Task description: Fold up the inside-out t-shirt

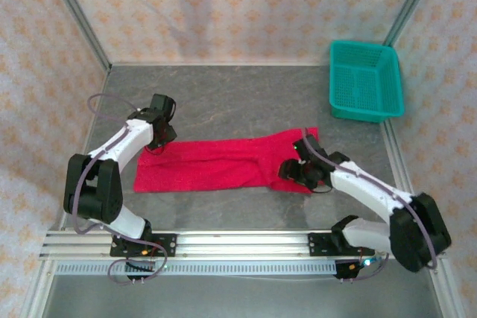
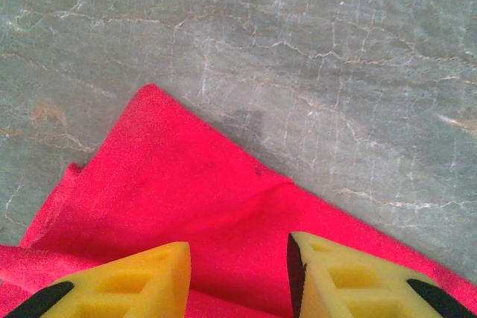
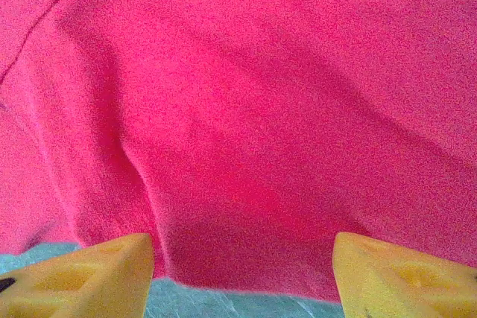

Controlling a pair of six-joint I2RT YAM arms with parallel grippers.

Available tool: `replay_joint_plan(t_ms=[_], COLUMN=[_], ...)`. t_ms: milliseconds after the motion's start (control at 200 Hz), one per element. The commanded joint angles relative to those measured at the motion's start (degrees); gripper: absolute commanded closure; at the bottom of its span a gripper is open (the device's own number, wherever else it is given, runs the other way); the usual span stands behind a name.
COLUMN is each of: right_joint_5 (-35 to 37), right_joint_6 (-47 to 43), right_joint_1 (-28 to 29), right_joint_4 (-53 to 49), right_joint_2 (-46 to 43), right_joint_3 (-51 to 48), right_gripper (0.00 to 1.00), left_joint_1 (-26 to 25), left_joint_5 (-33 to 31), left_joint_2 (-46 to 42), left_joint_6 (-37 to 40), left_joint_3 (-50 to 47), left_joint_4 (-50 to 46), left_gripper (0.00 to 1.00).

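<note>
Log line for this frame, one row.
t-shirt: long strip flat on table | left tool: open, at its left end | right tool: open, at its right end | basket: far right corner

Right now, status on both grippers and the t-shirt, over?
Left gripper jaws open over t-shirt left end. Right gripper jaws open, right end. Folded strip, flat. Basket far corner, clear.

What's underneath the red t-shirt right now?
The grey table lies under the red t-shirt. It lies as a long folded strip, so lower layers and anything beneath them are covered.
</note>
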Motion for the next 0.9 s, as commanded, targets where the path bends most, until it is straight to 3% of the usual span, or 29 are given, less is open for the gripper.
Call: replay_joint_plan(t_ms=[0, 245, 360, 410, 600, 896], right_joint_5=[3.88, 9.92, 11.27, 10.28, 7.99, 6.7], right_joint_6=[1.73, 2.58, 0.1, -1.29, -5.03, -9.12], right_joint_1=[-0.65, -5.69, -10.16, -12.73, -17.84, -22.41], right_joint_4=[-3.06, -7.29, -9.29, -8.47, -4.09, 0.46], right_joint_2=[-3.03, -0.96, 2.24, 4.88, 13.72, 25.81], right_joint_3=[-0.05, 7.62, 10.93, 11.65, 14.64, 22.44], right_gripper=[0.35, 0.38, 0.56, 0.6, 0.56, 0.5], left_joint_1=[0.4, 3.21, 5.29, 6.88, 14.09, 21.18], left_joint_5=[0.13, 7.38, 9.91, 10.81, 17.66, 20.9], left_joint_2=[0.26, -3.02, -3.89, -4.41, -5.96, -4.97], left_joint_6=[0.96, 0.6, 0.65, 0.65, -0.56, -1.64], left_joint_3=[1.45, -1.08, -2.54, -3.79, -9.18, -13.45], left_joint_4=[-2.71, -1.16, -1.24, -0.97, 2.09, 6.52], left_gripper=[0.6, 0.59, 0.6, 0.6, 0.59, 0.52])
